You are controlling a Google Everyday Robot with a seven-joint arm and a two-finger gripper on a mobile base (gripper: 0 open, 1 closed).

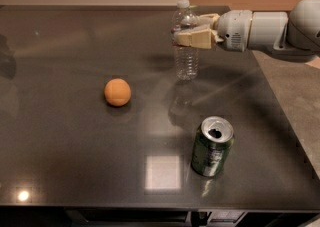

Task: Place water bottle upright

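The water bottle (186,53) is a clear ribbed plastic bottle with a white cap. It stands upright, with its base at or just above the dark table (70,161), right of centre towards the back. My gripper (194,30) reaches in from the right on a white arm and is shut on the bottle's upper body, just below the neck. One beige finger (196,39) lies across the front of the bottle and the other sits behind it.
An orange ball (117,92) lies to the left of the bottle. An opened green drink can (212,146) stands nearer the front, below the bottle. The table's right edge runs diagonally under my arm.
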